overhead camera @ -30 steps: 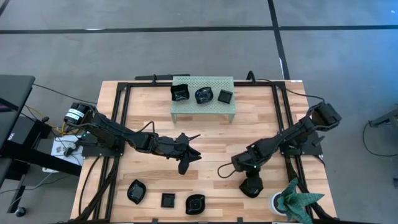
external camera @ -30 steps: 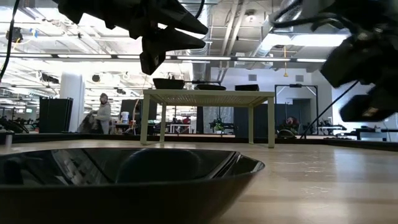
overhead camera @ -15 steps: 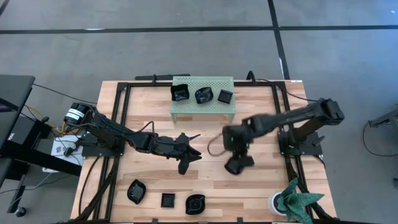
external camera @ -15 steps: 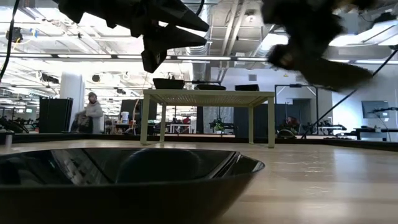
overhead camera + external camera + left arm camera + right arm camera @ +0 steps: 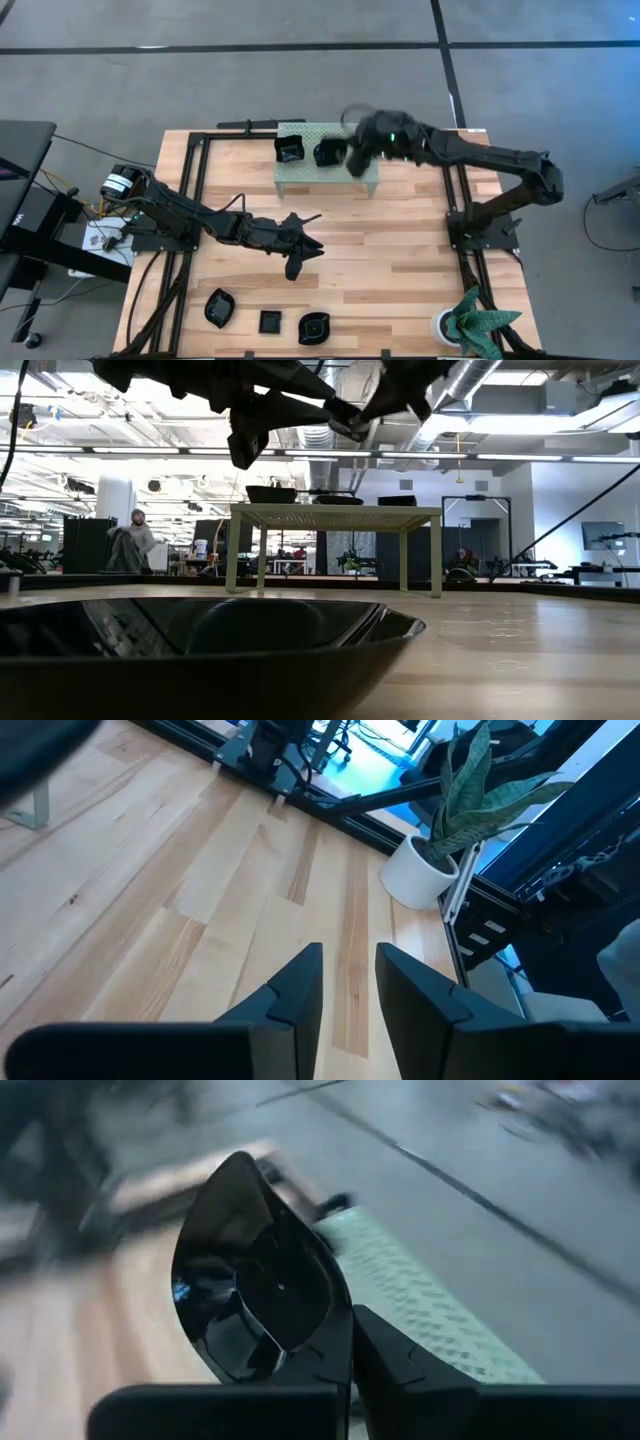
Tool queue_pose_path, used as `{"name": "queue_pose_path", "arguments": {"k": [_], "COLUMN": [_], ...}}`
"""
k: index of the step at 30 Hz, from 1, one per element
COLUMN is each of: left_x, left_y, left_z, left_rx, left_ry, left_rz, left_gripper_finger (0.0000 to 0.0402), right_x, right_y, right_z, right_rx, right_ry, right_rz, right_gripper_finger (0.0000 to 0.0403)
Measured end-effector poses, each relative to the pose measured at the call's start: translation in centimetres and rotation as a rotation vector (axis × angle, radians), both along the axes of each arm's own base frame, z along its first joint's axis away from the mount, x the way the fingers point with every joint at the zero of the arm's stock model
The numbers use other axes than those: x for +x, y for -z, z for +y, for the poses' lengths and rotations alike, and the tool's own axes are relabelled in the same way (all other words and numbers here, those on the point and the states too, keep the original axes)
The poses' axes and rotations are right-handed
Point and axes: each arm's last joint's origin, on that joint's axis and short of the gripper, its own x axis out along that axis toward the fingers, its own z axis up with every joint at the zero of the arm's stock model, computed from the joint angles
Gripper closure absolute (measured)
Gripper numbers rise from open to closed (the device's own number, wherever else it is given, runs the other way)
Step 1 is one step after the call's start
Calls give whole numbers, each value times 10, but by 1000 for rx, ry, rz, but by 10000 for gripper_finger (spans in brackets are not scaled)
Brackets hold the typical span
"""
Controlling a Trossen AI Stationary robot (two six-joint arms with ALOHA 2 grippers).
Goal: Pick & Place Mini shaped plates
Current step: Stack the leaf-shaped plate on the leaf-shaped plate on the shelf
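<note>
Right gripper [image 5: 352,160] above the right part of the pale green rack [image 5: 300,176], near the far edge of the tabletop [image 5: 400,260]; jaws closed on the rim of one glossy black plate [image 5: 255,1290], leaf-like in outline, held up in the air over the rack. On the rack itself three more black plates: one at the left [image 5: 289,149], one in the middle [image 5: 325,153], and a small square one [image 5: 362,154] partly hidden under the gripper. Along the near edge of the tabletop three other plates in a row: a leaf-shaped one [image 5: 219,306], a small square one [image 5: 270,321], a wavy-edged one [image 5: 314,327]. Left gripper [image 5: 300,250] over the middle of the tabletop, jaws a little apart, nothing between them. Wide bare wood between the rack and the near row, and also on the right side of the tabletop. Potted plant [image 5: 470,322] at the near right corner. In the low view, a person [image 5: 130,542] far behind in the room.
</note>
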Motion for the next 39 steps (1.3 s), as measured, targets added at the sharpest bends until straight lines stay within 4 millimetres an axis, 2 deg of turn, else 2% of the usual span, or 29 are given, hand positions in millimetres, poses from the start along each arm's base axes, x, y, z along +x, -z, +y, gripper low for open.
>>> {"name": "queue_pose_path", "arguments": {"k": [3,6,10,19,29,39], "left_x": [0,0,0,0,0,0], "left_y": [0,0,0,0,0,0], "left_z": [0,0,0,-1,-1,-1], "left_rx": [0,0,0,-1,-3,-3], "left_ry": [0,0,0,5,9,10], "left_rz": [0,0,0,0,1,1], "left_gripper_finger": [304,304,304,304,304,304], "right_x": [-3,-5,1,22,25,25], "right_y": [7,22,40,65,68,67], "right_z": [-30,-53,-67,-66,-65,-66], "right_rx": [164,279,393,483,485,445], "right_ry": [166,236,315,340,325,298], "right_rz": [-87,-67,-55,-34,-23,-4], "right_gripper_finger": [401,401,401,401,398,339]}}
